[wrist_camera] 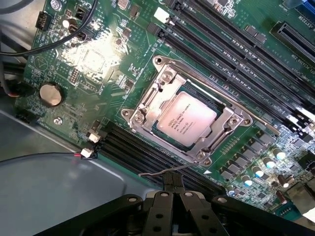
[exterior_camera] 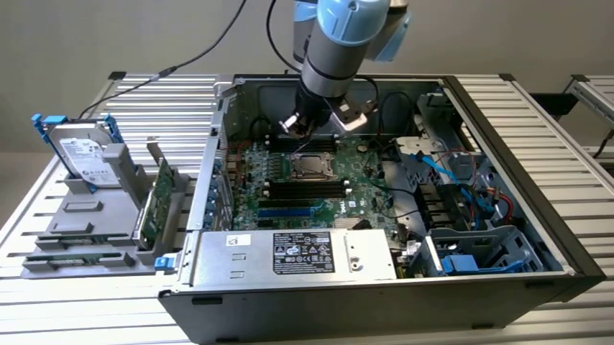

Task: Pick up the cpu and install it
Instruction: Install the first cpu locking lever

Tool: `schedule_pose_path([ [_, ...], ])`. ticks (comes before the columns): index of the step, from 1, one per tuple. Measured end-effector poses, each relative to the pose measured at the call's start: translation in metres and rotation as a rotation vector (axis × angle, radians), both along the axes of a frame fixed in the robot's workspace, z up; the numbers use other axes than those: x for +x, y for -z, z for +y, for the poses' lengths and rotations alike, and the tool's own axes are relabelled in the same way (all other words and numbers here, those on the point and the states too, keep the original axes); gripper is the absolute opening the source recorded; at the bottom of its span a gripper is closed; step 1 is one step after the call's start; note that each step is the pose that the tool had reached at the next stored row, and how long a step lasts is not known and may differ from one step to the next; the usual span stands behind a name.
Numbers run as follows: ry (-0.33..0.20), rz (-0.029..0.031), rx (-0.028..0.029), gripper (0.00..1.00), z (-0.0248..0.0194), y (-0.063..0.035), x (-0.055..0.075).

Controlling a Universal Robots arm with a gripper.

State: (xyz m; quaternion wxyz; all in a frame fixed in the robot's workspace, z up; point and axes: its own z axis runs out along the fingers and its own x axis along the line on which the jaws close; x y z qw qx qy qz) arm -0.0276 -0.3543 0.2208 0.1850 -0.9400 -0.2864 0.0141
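Two dark fingers (wrist_camera: 160,209) of the gripper (wrist_camera: 173,192) stand pressed together, with no gap and nothing between them, so the hand is closed and empty. Just beyond their tips lies a thin wire lever (wrist_camera: 160,172); it is near them, but I cannot tell if it is touched. Further on, the cpu (wrist_camera: 184,118) sits flat inside the metal socket frame (wrist_camera: 140,105) on the green motherboard (wrist_camera: 93,59), with its dull silver top facing up. It is almost square, so I judge it has no real long axis; its edges run in line with the frame and with the black memory slots (wrist_camera: 221,44) behind it. In the exterior view the gripper (exterior_camera: 302,131) hangs over the board, a little behind the cpu (exterior_camera: 312,167), inside the open computer case (exterior_camera: 336,316). I think the danger is at the lever: closed tips that slip off such a thin wire can bend it or scratch the board. Whether the frame is fully latched I cannot tell; if it is not, a push could shift the chip on its contacts.
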Motion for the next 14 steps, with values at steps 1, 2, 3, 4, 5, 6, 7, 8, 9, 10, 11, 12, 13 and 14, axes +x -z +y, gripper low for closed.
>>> schedule_pose_path([
  [1,-0.010,0.0000,0.0000,0.11,0.0000,0.0000,0.0004],
  [2,-0.020,0.0000,0.0000,0.11,0.0000,0.0001,0.0008],
  [3,-0.025,0.0000,-0.0003,0.11,0.0002,0.0002,0.0010],
  [4,-0.028,-0.0010,-0.0003,0.11,0.0009,0.0004,0.0013],
  [5,-0.029,-0.0033,-0.0002,0.11,0.0020,0.0006,0.0015],
  [6,-0.030,-0.0071,-0.0003,0.11,0.0033,0.0009,0.0017],
  [7,-0.031,-0.0131,-0.0004,0.11,0.0047,0.0011,0.0018],
  [8,-0.032,-0.0215,-0.0004,0.11,0.0059,0.0013,0.0019],
  [9,-0.033,-0.0303,-0.0005,0.11,0.0065,0.0014,0.0019],
  [10,-0.035,-0.0362,-0.0007,0.11,0.0068,0.0014,0.0019],
  [11,-0.036,-0.0390,-0.0007,0.11,0.0068,0.0015,0.0019],
  [12,-0.038,-0.0415,-0.0007,0.11,0.0069,0.0015,0.0019],
  [13,-0.040,-0.0430,-0.0007,0.11,0.0070,0.0015,0.0020],
  [14,-0.041,-0.0436,-0.0004,0.11,0.0070,0.0015,0.0020],
])
